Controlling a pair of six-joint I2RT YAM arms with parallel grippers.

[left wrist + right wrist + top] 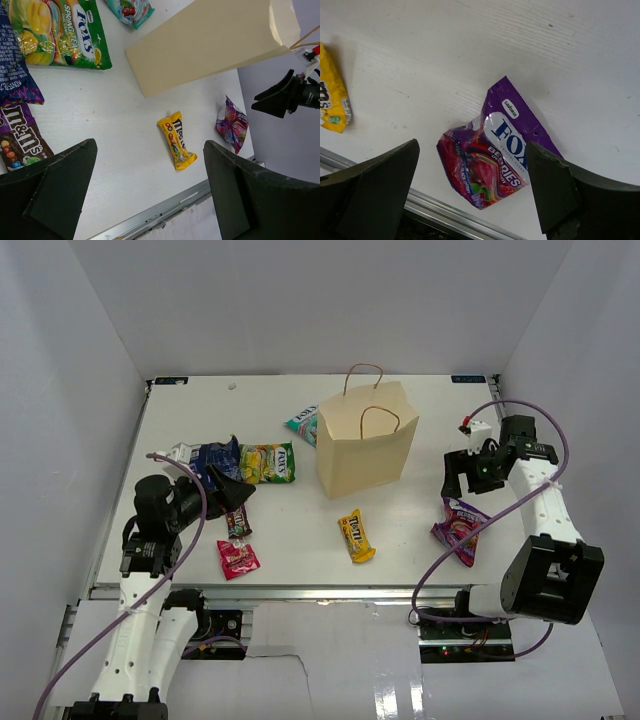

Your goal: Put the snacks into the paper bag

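Observation:
The tan paper bag (367, 445) stands upright mid-table, also in the left wrist view (210, 45). The yellow candy bag (356, 536) lies in front of it. My right gripper (465, 485) is open and hovers above the purple bag (495, 155), which lies flat between its fingers in the right wrist view. My left gripper (238, 495) is open and empty above the table, beside the brown bar (237, 523) and the dark blue bag (215, 462). The green-yellow pack (268, 463), teal packet (301, 424) and pink-red packet (238, 559) lie on the left half.
White walls close in the table on three sides. A metal rail (300, 590) runs along the near edge. Purple cables loop from both arms. The purple bag lies close to the near edge (460, 220).

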